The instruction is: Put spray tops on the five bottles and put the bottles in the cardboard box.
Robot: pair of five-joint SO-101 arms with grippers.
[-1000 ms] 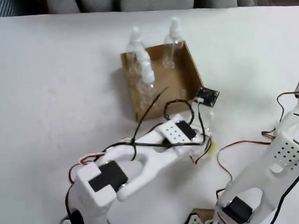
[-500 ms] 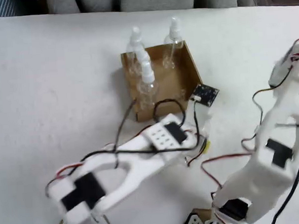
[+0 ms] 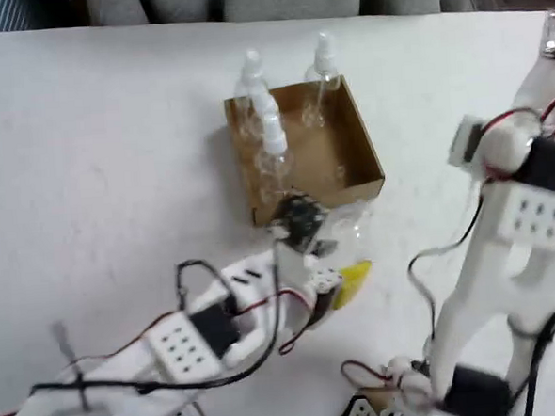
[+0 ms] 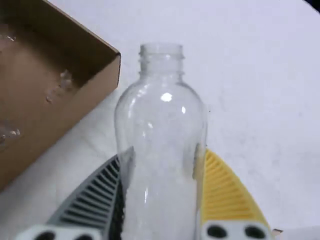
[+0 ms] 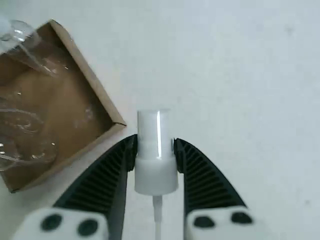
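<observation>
A clear bottle with an open threaded neck stands upright between the grey and yellow fingers of my left gripper, which is shut on it. From above, that bottle and the left gripper sit just in front of the cardboard box. Several capped bottles stand in the box's left and far parts. My right gripper is shut on a white spray top with its tube hanging down, held above the table beside the box's corner.
The right arm rises tall at the table's right side. Loose cables trail along the left arm. White tabletop spreads to the left of the box and behind it.
The left arm has swung left and toward the front, drawing its bottle along the box's front. The right arm has lifted and stretched toward the far right.
</observation>
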